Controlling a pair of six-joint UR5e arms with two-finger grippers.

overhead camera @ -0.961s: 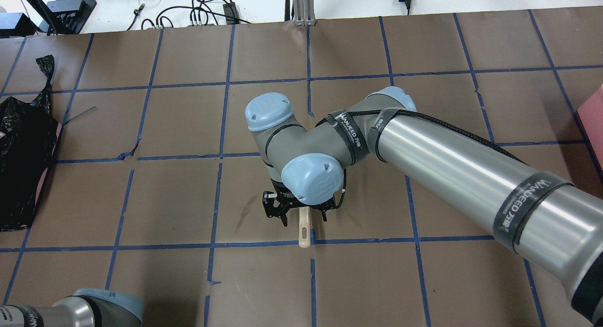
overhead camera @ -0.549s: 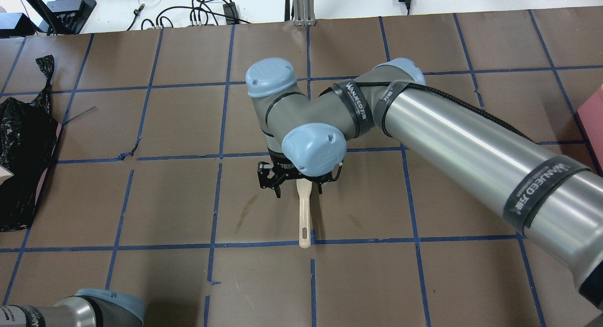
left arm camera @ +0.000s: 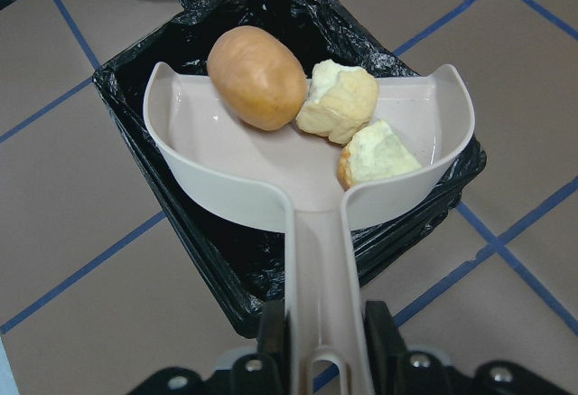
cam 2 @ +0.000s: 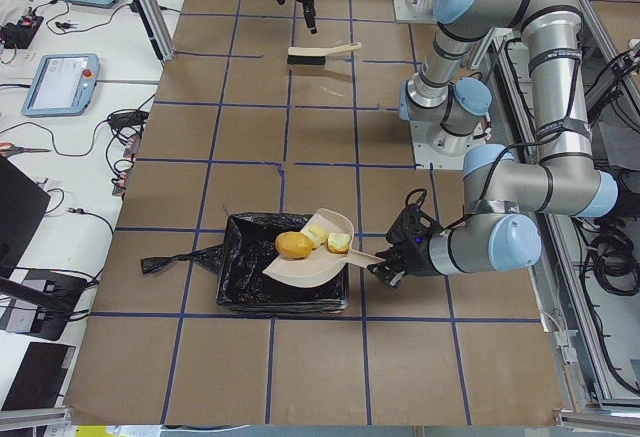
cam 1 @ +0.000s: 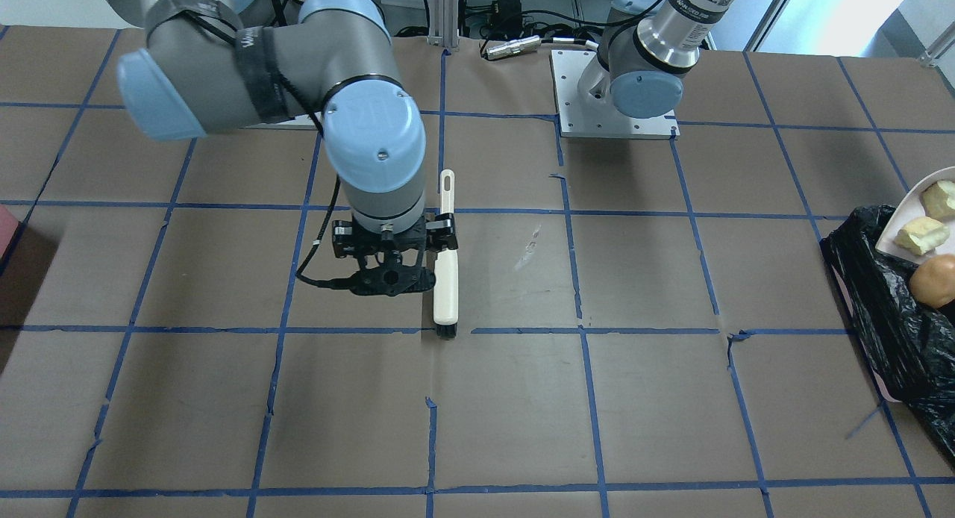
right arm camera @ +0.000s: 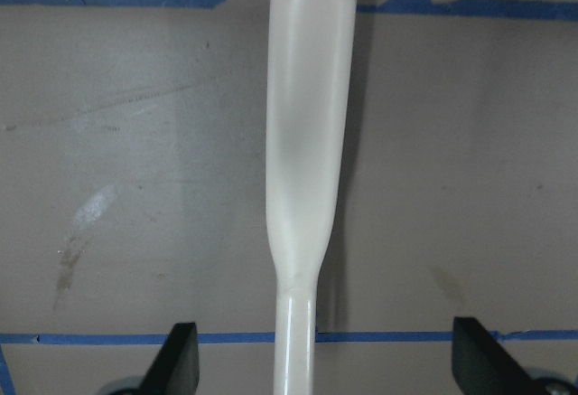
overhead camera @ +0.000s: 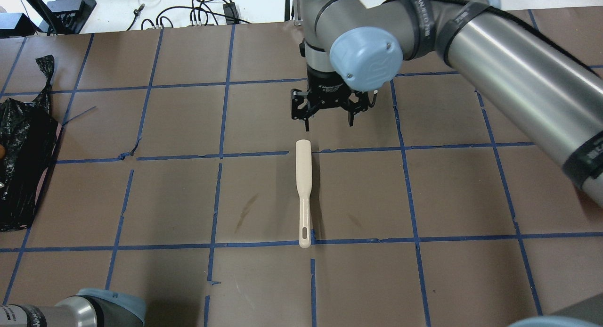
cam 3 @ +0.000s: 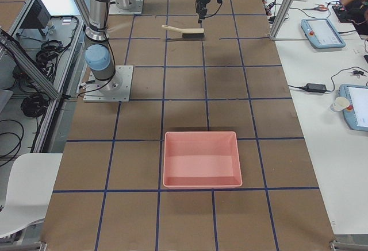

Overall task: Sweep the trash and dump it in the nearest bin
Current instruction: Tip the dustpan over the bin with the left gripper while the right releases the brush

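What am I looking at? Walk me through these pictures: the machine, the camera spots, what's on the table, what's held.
The machine is a two-armed robot at a taped brown table; each arm ends in a two-finger gripper. One camera looks down from behind the robot, one faces it, two watch from the table's ends, and one rides on each wrist. The left gripper is shut on the handle of a cream dustpan, holding it over the black-lined bin. In the pan sit a potato-like lump and two bread chunks. The right gripper hovers open and empty near a cream brush lying on the table. An empty pink tray sits toward the robot's right.
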